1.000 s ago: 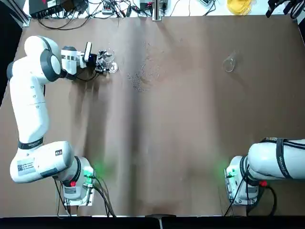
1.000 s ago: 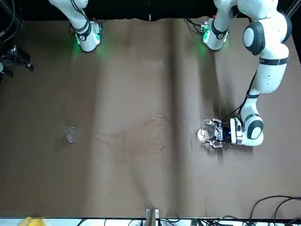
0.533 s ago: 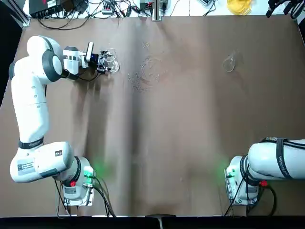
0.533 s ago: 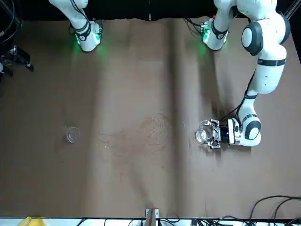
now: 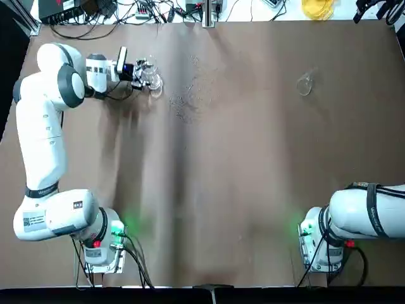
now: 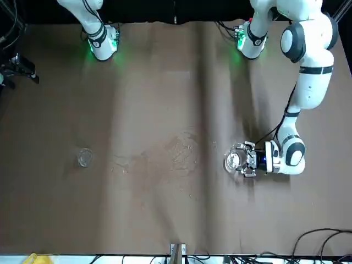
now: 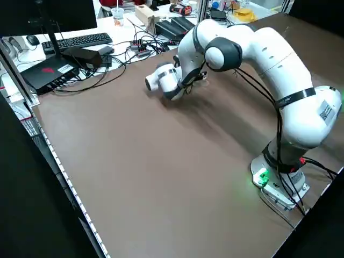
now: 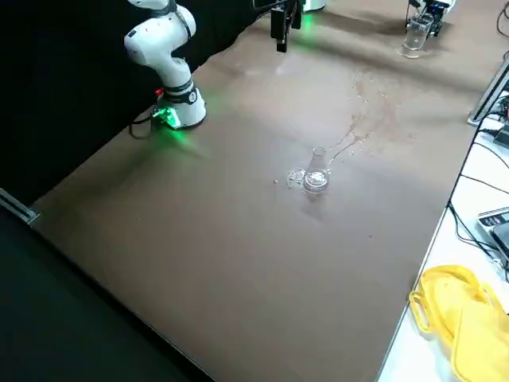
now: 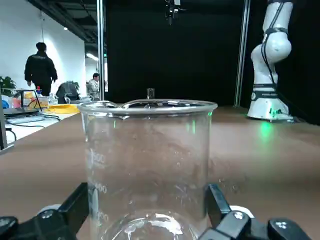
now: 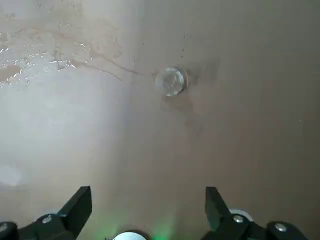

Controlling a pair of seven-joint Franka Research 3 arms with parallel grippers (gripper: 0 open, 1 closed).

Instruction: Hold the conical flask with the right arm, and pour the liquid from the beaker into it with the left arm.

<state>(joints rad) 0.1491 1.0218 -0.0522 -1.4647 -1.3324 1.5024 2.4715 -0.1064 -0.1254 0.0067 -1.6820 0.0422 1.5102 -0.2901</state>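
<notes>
The beaker (image 5: 154, 80) is a small clear glass at the far left of the table, and my left gripper (image 5: 144, 75) is shut on it, held level. In the left wrist view the beaker (image 9: 150, 165) stands upright between both fingers (image 9: 75, 210); I cannot make out a level of the liquid in it. The conical flask (image 5: 304, 84) stands alone at the far right, also seen as the conical flask (image 8: 316, 177) in the right side view. My right gripper (image 10: 147, 205) hangs open high over the table, the conical flask (image 10: 171, 80) well beyond its fingertips.
Wet streaks and droplets (image 5: 190, 95) lie on the brown cloth between the beaker and the flask. Cables and electronics (image 5: 126, 9) and a yellow object (image 5: 316, 7) line the far edge. The right arm's base (image 5: 361, 218) sits at the near right. People stand far off behind the table.
My left gripper has carried the beaker a little toward the far edge and to the right. The flask and the right arm have stayed put.
</notes>
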